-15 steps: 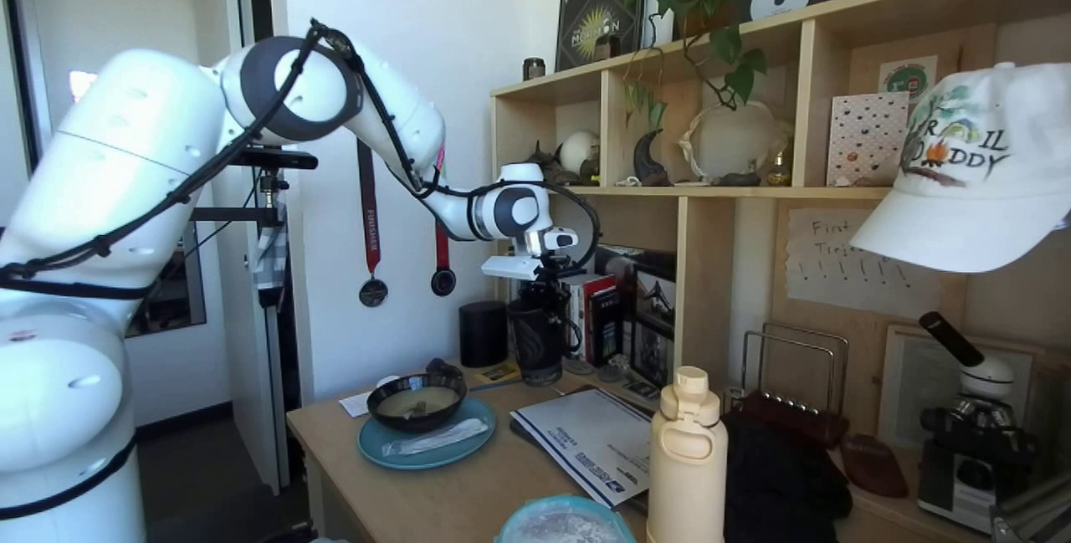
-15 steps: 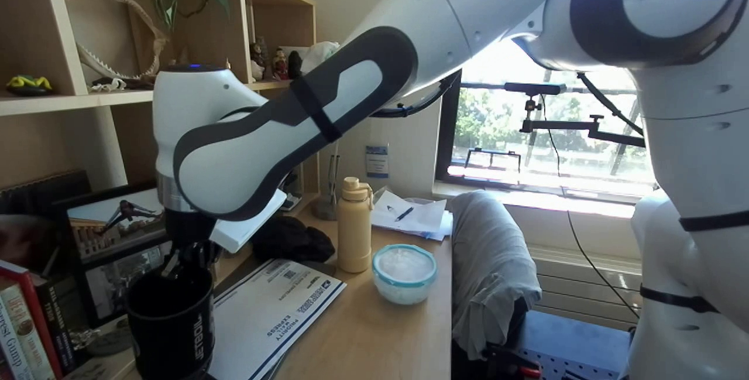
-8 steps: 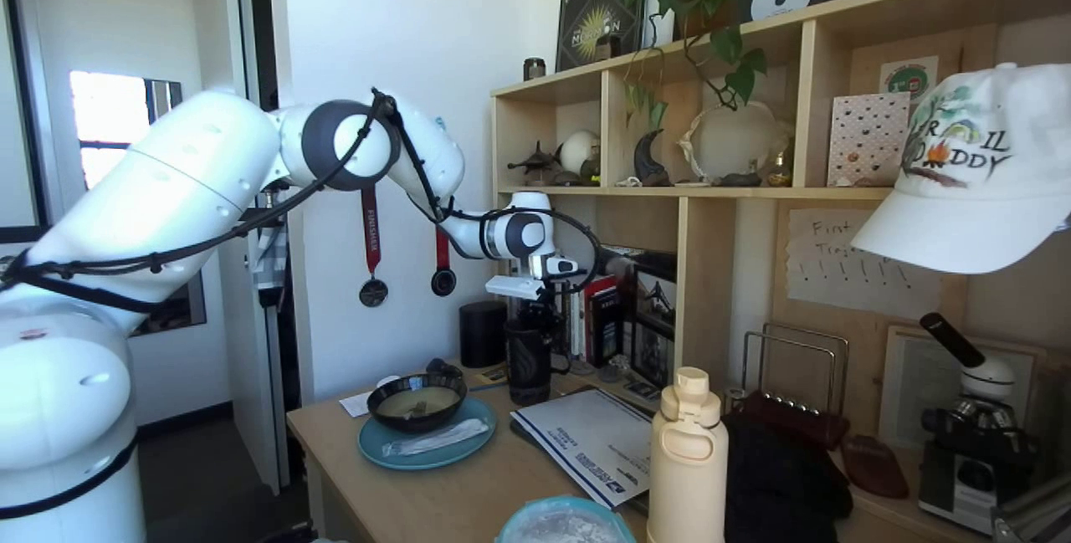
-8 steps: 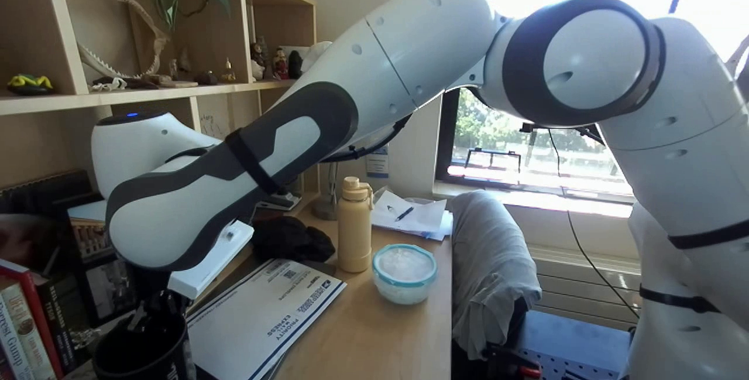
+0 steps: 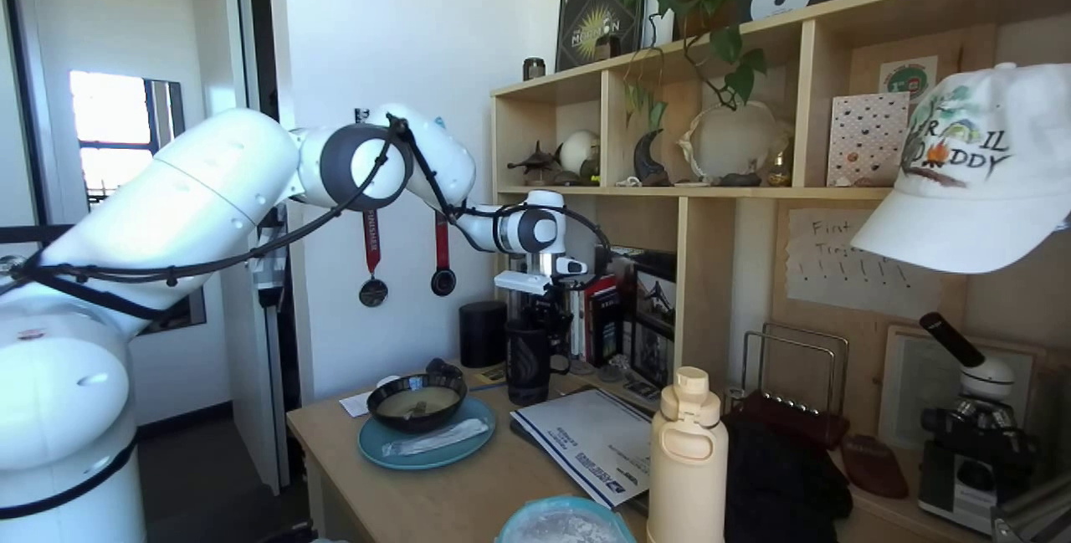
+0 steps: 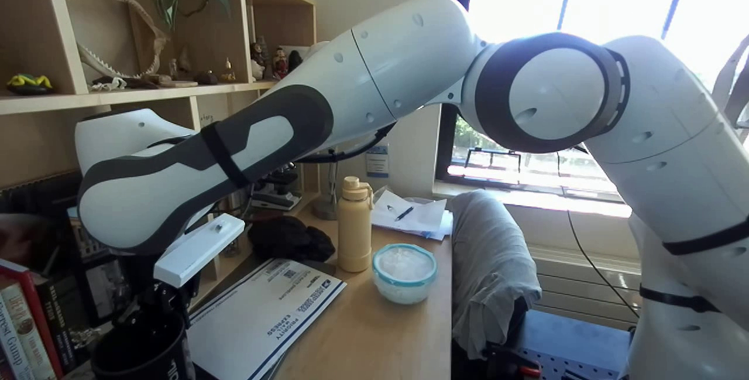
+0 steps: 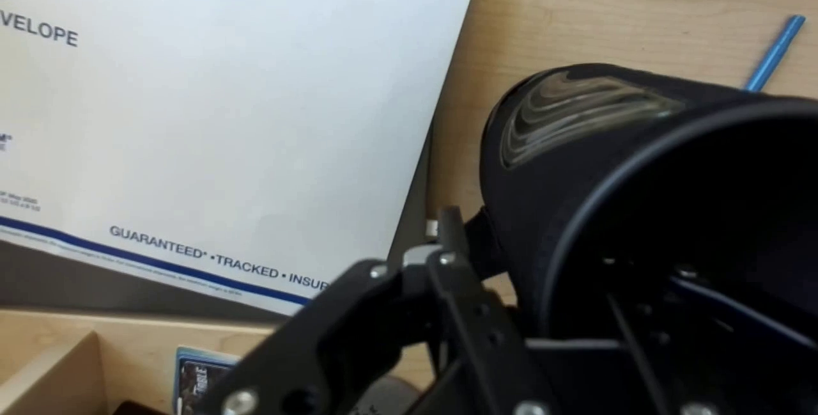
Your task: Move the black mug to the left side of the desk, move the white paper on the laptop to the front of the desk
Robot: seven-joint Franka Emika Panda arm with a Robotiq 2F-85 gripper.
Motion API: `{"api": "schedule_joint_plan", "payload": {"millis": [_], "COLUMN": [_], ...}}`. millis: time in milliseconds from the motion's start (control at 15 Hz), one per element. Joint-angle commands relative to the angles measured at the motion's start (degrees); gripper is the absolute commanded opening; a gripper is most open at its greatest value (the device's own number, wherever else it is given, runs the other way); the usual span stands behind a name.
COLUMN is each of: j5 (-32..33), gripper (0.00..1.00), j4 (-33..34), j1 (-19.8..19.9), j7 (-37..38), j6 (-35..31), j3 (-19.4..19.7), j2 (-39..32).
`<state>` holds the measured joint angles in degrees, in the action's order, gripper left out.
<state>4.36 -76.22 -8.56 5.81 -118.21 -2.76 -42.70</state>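
Note:
The black mug (image 5: 527,369) stands upright on the desk in both exterior views (image 6: 167,362), between the bowl and the laptop. In the wrist view the mug (image 7: 543,191) shows its open mouth and its handle on the near left side. My gripper (image 7: 533,242) is open at its rim. One finger (image 7: 452,233) is outside the wall by the handle; the other, very dark, appears inside the mouth. The wall lies between them, apart from the fingers as far as shows. The white paper, a mailing envelope (image 5: 586,443), lies flat on the dark laptop (image 7: 64,287).
A teal plate (image 5: 393,461) with a dark bowl (image 5: 410,424) stands beside the mug. A black cylinder (image 5: 483,334) and books (image 6: 41,321) are behind it. A tan bottle (image 6: 354,233), a lidded container (image 6: 404,289) and shelving (image 5: 707,292) also stand here.
The mug has come down and towards the desk's front, onto the desk, in the last second. Since half a second ago it stays put while my gripper opens and shifts slightly.

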Motion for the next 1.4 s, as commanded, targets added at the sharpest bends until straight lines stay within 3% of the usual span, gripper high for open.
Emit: {"api": "schedule_joint_plan", "payload": {"millis": [0, 267, 333, 533, 733, 933, 1333], "j5": [-1.47, -1.14, -1.18, -1.94, -3.01, -2.67, -7.93], "gripper": [0.67, 0.97, 1.0, 1.0, 1.0, 1.0, 1.0], "j4": [3.29, 2.07, 1.41, -2.71, -11.56, -19.04, -37.06], "j1": [0.53, 0.53, 0.65, 1.53, 3.17, 4.11, 7.91], "j7": [-0.27, 0.68, 0.69, 1.62, 4.46, 11.06, 19.08], "j6": [3.84, 4.31, 4.05, 2.15, -0.4, -2.93, -18.81], "j3": [-0.07, 0.56, 0.61, 0.95, 2.07, 4.54, 7.45], "j2": [-0.31, 2.87, 3.83, 8.08, 14.71, 19.51, 25.96]}}
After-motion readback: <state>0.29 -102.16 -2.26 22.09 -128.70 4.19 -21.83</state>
